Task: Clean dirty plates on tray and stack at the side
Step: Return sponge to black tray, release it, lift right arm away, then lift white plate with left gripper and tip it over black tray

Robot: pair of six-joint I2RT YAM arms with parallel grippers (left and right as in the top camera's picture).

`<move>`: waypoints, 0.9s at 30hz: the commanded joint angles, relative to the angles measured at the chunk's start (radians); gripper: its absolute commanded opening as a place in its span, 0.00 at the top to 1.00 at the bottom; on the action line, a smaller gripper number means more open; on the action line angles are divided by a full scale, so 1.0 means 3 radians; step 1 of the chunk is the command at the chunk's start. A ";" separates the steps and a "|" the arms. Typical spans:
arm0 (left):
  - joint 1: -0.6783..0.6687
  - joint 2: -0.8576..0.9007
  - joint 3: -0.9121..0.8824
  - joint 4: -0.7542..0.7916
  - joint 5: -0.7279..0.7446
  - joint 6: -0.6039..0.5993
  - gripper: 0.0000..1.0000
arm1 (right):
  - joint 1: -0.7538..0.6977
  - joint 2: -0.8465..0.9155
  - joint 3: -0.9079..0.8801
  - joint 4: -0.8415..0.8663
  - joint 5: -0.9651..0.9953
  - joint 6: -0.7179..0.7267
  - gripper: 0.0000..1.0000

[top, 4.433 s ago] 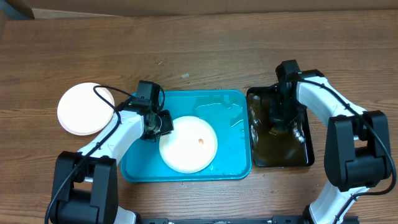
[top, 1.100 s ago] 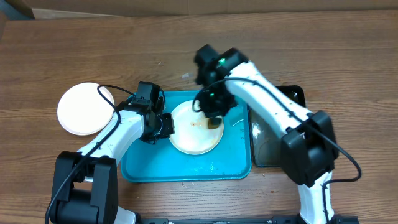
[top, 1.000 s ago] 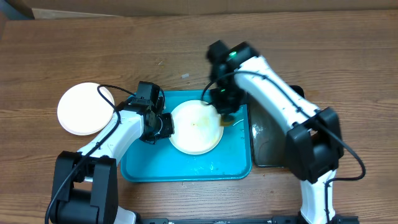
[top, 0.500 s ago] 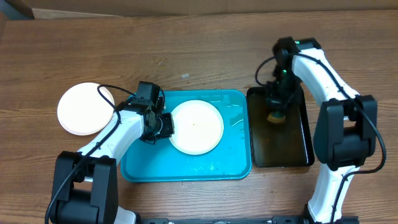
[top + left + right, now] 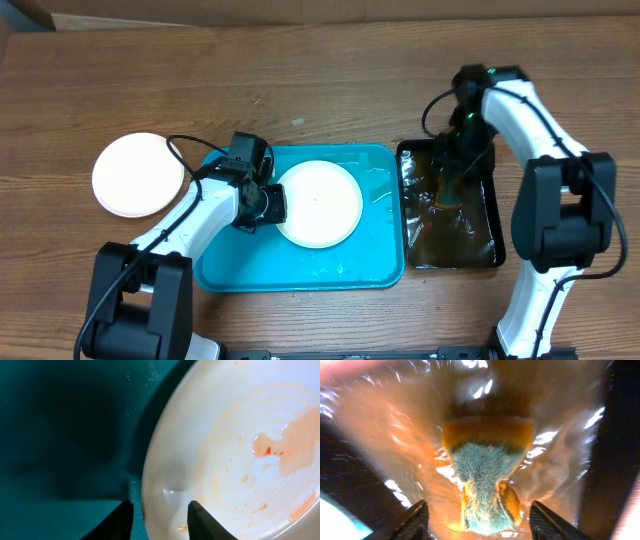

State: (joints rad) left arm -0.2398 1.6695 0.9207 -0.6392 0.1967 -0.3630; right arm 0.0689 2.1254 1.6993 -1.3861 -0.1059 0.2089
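Observation:
A white plate point(image 5: 318, 203) lies on the turquoise tray point(image 5: 230, 265), near its middle. In the left wrist view this plate point(image 5: 240, 450) carries orange-red smears. My left gripper point(image 5: 270, 205) is at the plate's left rim. Its jaws point(image 5: 161, 522) straddle the rim and stand open, with a gap to the outer finger. Another pale round plate point(image 5: 138, 175) rests on the table left of the tray. My right gripper point(image 5: 452, 180) hangs open over the black tray. A yellow-and-green sponge point(image 5: 487, 475) lies loose between its fingers point(image 5: 415, 520) in brownish water.
The narrow black tray point(image 5: 495, 240) stands directly right of the turquoise tray and holds rippling brown liquid. Water droplets lie on the turquoise tray's right part. Bare wooden table surrounds both trays.
My right arm has swung from the plate to the black tray and let go of the sponge there. My left jaws have widened at the plate's rim and shifted slightly right.

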 commanded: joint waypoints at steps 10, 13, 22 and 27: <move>-0.0116 0.0183 0.0076 -0.0039 -0.0134 0.0000 0.96 | -0.0958 -0.0109 0.0533 -0.0008 -0.0249 0.0001 0.00; -0.0126 0.0140 0.0401 -0.0337 -0.0249 0.0013 0.96 | -0.1096 -0.0109 0.0533 -0.0001 -0.0248 0.0001 0.00; -0.0238 0.0032 0.1905 -0.1188 -0.0333 0.0053 0.96 | -0.1244 -0.0109 0.0533 0.0304 -0.0249 0.0001 0.00; -0.0549 0.0032 0.2619 -0.1451 -0.0816 0.0052 0.96 | -0.1244 -0.0109 0.0533 0.0524 -0.0249 0.0001 0.00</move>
State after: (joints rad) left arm -0.3481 1.7054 1.6203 -1.0534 0.0509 -0.3630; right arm -0.3012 2.1235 1.8458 -1.2469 -0.1768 0.2085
